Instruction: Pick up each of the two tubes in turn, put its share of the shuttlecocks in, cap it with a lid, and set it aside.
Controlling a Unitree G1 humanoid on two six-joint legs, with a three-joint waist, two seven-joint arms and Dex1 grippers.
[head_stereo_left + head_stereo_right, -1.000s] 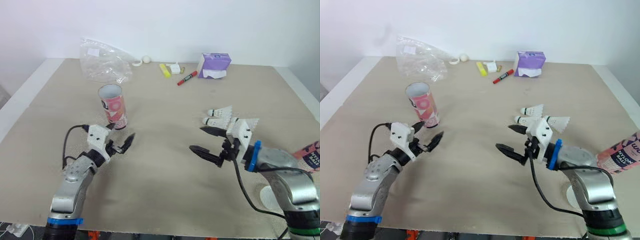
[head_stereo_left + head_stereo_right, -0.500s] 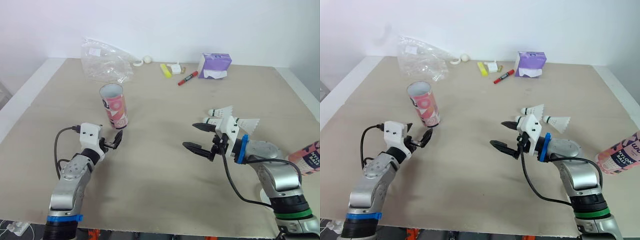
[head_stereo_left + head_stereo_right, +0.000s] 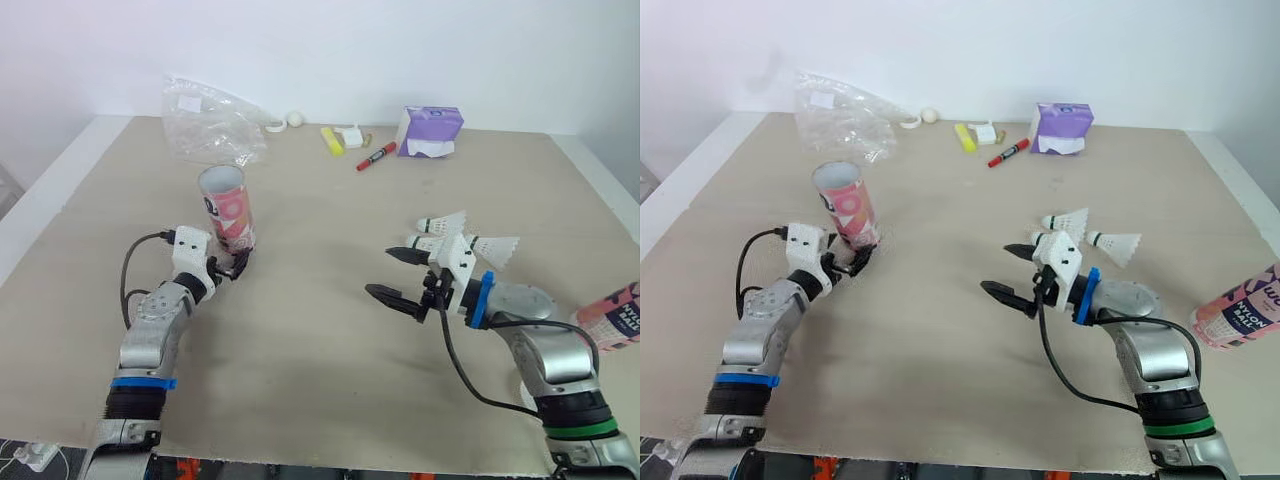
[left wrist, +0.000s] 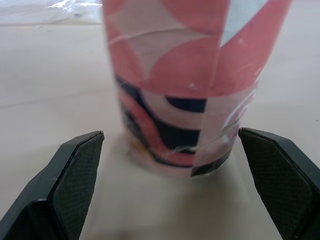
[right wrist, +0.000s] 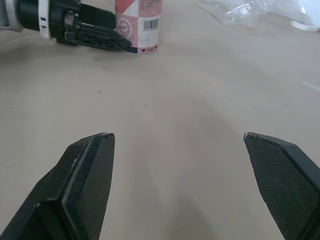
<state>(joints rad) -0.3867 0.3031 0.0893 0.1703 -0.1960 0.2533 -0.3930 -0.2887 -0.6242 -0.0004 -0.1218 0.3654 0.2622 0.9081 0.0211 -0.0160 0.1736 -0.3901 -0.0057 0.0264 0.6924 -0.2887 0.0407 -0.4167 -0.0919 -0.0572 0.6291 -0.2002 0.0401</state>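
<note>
Left gripper set at the base of the upright pink tube, left of frame centre; fingers apart, nothing clamped.
In the left wrist view, the tube's foot is seen between the two fingers with a gap on each side. A barcode on the tube is recorded in the right wrist view. The right gripper, right of centre, is held spread open above the bare beige table, with three shuttlecocks lying just behind it. A second tube is noted at the right edge, tilted. Along the top of the frame, before a white wall, a clear plastic bag, a red marker and a purple pack are observed.
</note>
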